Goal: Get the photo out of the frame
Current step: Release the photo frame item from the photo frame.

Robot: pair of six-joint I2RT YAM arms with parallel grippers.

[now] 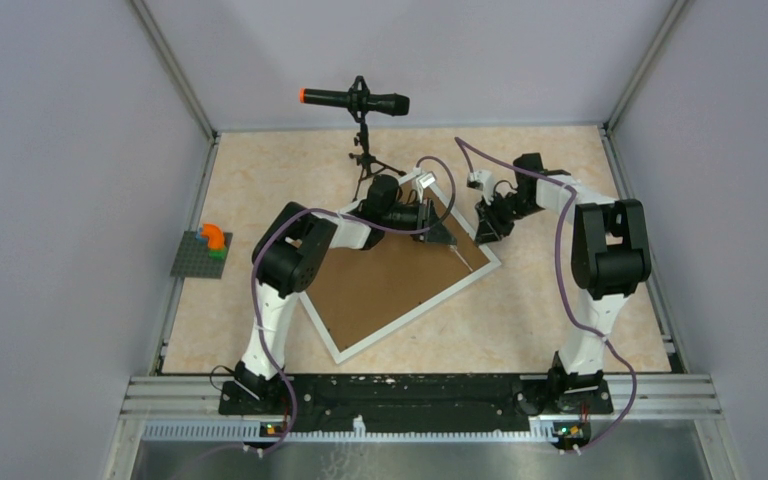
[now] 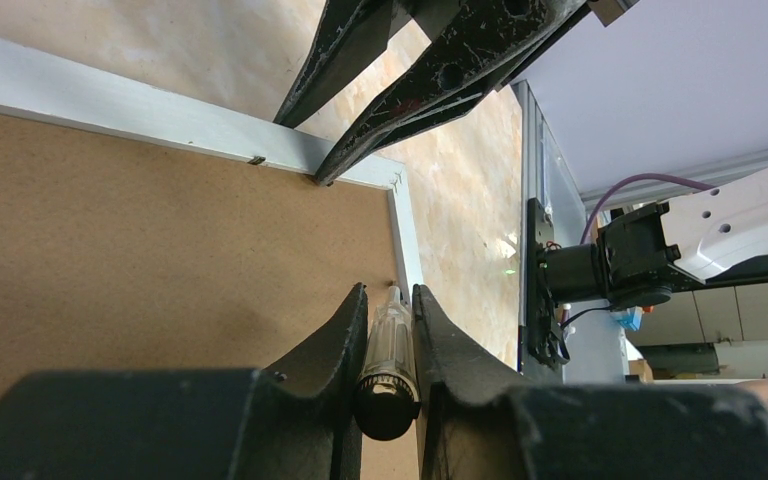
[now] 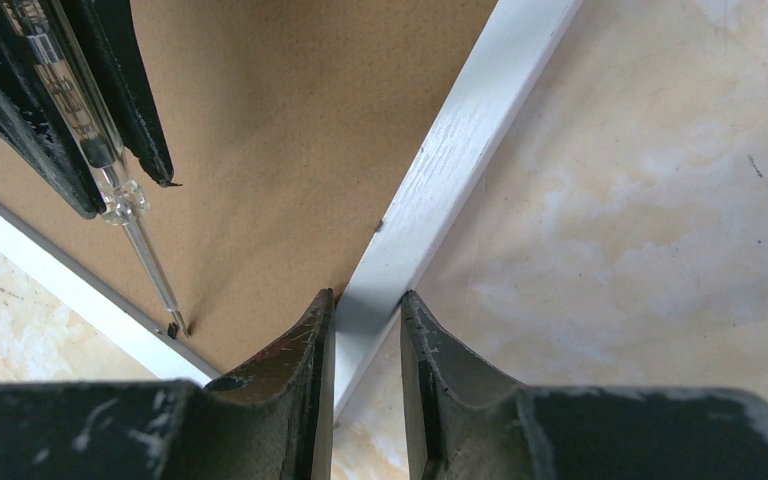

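Steadying the frame (image 3: 440, 170) with the right gripper (image 3: 365, 300) pinching its border, gently levering the tab (image 3: 173, 328) with the screwdriver (image 2: 388, 350) clamped in the left gripper (image 2: 390, 292).

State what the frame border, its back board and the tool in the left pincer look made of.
White flat picture frame border: painted wood or composite, matte, faint brush streaks. Brown backing board: pressed fibreboard, likely; dull speckled grain. Clear-handled slim screwdriver in the left pincer: transparent plastic handle, shiny metal shaft.
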